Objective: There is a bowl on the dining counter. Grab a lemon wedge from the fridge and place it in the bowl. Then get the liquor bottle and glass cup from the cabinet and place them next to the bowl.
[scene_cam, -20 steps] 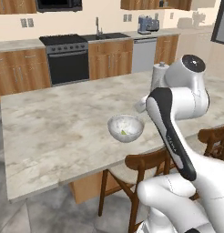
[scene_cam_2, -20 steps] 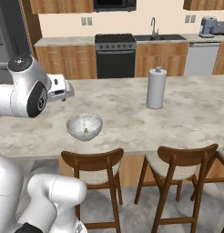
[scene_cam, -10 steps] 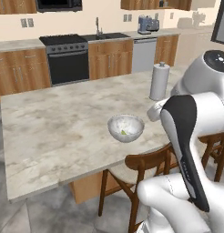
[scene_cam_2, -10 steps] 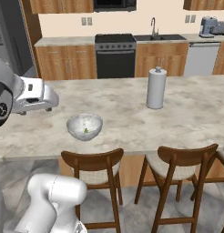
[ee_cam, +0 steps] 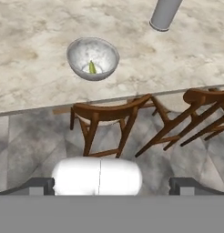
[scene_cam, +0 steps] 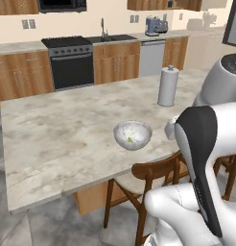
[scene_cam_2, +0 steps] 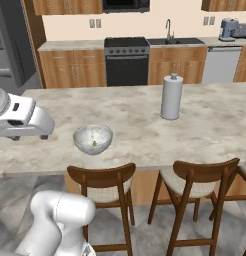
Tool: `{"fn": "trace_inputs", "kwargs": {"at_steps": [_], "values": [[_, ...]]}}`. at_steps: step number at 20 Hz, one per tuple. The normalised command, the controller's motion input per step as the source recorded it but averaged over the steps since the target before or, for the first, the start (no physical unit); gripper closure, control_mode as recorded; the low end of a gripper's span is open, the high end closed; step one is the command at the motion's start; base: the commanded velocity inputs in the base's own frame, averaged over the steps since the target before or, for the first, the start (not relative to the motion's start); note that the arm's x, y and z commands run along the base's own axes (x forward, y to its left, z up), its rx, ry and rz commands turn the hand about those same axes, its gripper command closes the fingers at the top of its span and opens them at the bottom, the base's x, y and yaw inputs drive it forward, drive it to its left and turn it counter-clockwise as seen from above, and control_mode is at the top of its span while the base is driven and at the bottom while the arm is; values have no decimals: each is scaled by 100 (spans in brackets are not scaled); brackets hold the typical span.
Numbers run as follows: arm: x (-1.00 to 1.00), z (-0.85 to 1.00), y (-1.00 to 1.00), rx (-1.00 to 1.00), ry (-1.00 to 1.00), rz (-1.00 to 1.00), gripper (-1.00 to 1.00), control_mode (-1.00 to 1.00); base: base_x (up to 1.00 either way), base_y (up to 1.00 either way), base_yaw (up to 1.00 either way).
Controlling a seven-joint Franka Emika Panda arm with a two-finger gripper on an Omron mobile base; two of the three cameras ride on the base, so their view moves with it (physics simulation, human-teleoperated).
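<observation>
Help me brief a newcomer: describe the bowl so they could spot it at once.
Find the long marble counter with wooden stools along its near edge. The bowl sits close to that edge, just beyond a stool, well apart from the tall paper towel roll. It is low, round and speckled grey, with a small lemon wedge inside.

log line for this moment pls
stage: lemon wedge in bowl | gripper: open, empty, off counter | bottle, cup: not yet placed
</observation>
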Motion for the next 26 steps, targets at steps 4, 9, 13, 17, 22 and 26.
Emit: {"fn": "trace_inputs", "kwargs": {"at_steps": [4, 9, 13, 17, 22, 26], "values": [[0, 0, -1, 0, 0, 0, -100, -100, 0, 0, 0], [0, 0, 0, 0, 1, 0, -100, 100, -23, -6, -1], [0, 0, 0, 0, 0, 0, -100, 100, -100, -74, -15], [0, 0, 0, 0, 0, 0, -100, 100, -89, -100, -24], [0, 0, 0, 0, 0, 0, -100, 100, -16, -100, -23], [0, 0, 0, 0, 0, 0, -100, 100, 19, -100, -12]]}}
